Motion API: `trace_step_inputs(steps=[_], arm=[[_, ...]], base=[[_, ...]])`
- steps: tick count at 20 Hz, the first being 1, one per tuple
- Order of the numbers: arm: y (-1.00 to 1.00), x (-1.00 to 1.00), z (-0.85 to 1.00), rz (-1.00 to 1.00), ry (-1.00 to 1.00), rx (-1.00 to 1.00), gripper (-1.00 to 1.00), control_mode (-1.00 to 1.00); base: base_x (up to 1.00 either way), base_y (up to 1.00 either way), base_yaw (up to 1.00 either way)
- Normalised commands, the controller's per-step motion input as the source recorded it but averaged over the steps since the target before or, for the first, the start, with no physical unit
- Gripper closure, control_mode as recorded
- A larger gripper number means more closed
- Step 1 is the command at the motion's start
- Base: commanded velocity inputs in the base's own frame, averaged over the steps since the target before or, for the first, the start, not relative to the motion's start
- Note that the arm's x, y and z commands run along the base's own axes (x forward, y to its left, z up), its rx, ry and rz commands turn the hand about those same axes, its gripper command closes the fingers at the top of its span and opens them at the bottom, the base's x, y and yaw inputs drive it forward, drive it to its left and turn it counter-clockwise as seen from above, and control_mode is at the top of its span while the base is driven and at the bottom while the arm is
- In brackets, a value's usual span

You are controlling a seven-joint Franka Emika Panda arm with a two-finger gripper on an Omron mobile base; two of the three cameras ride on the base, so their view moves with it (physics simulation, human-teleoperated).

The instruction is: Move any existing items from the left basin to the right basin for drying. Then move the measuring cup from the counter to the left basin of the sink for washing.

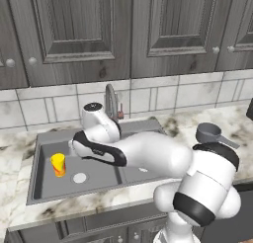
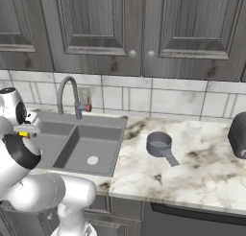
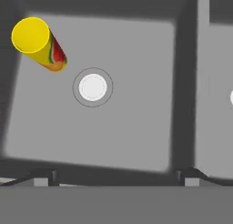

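- Over the left-hand grey metal basin (image 3: 95,127) your two-finger gripper (image 3: 116,178) hangs with jaws spread wide, holding nothing.
- Shift toward the basin's corner, centre on the small yellow cylindrical cup (image 3: 38,43), then descend straight.
- It stands upright beside the round pale drain (image 3: 93,87), orange-red marking low on its side.
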Motion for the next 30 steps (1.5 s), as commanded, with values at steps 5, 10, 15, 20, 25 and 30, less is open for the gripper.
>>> trace_step_inputs(steps=[5, 10, 15, 20, 25, 30], arm=[[0.39, 0.30, -0.12, 0.00, 0.05, 0.00, -1.00, -1.00], [0.40, 0.24, -0.16, 0.00, 0.03, 0.00, -1.00, -1.00], [0.40, 0.22, -0.19, 0.00, 0.01, -0.02, -1.00, -1.00], [0.33, 0.18, -0.14, 0.00, 0.00, -0.02, -1.00, -1.00], [0.18, 0.19, -0.10, -0.01, 0.00, -0.03, -1.00, -1.00], [0.14, 0.22, -0.12, -0.01, 0.00, -0.02, -1.00, -1.00]], base=[[0.00, 0.00, 0.00], [0.00, 0.00, 0.00], [0.00, 0.00, 0.00], [0.00, 0.00, 0.00], [0.00, 0.00, 0.00], [0.00, 0.00, 0.00]])
